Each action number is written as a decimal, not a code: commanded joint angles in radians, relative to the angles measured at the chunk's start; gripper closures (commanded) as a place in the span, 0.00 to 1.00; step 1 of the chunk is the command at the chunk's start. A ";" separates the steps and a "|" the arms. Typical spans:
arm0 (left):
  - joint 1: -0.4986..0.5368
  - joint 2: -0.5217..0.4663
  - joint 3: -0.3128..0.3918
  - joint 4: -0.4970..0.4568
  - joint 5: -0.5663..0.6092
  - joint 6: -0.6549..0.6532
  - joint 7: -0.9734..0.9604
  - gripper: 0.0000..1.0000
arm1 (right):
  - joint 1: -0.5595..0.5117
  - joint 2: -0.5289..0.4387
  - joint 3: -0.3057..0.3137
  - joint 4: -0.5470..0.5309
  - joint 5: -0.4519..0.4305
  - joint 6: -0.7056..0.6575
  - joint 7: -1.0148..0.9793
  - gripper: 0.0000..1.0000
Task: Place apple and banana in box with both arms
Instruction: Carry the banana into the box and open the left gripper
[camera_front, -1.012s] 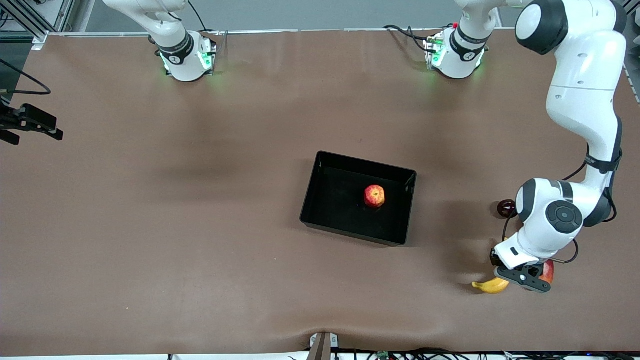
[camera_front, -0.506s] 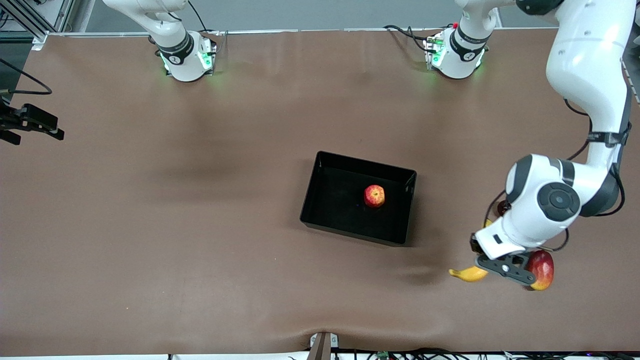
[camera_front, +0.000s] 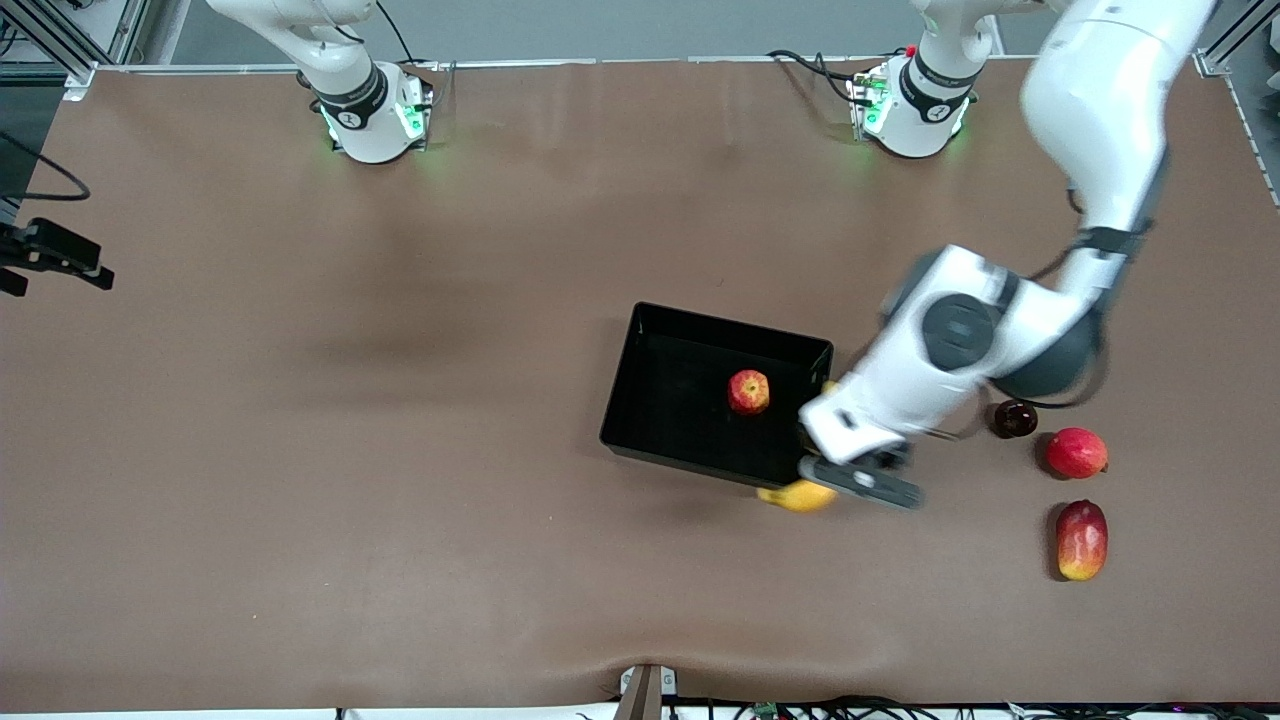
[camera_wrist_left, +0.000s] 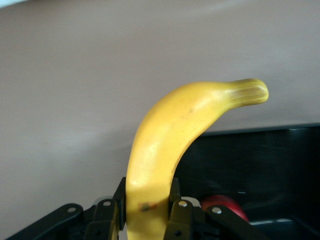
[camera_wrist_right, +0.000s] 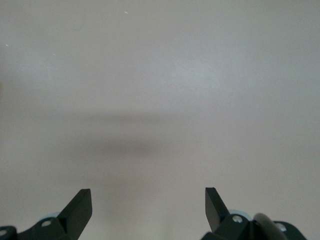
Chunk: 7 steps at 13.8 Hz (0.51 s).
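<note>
holding one banana (camera_wrist_left: 165, 150) over box (camera_front: 640, 345) corner; one apple (camera_front: 748, 391) inside, seemingly.

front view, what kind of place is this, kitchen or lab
Most likely a robotics lab: two arms bolted to a brown table, cables along its edge, and the left hand carrying a banana at a black box.

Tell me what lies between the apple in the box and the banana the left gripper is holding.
In the front view, only the box's black floor and wall separate the apple from the banana in the left gripper.
</note>
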 joint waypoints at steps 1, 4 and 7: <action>-0.118 0.011 0.006 -0.003 0.030 -0.002 -0.128 1.00 | -0.023 0.019 0.020 0.021 -0.013 -0.011 0.008 0.00; -0.179 0.054 0.007 -0.005 0.071 0.023 -0.179 1.00 | -0.041 0.023 0.018 0.021 0.000 -0.006 0.006 0.00; -0.215 0.104 0.013 -0.011 0.073 0.041 -0.202 1.00 | -0.032 0.038 0.020 0.021 0.000 -0.006 0.000 0.00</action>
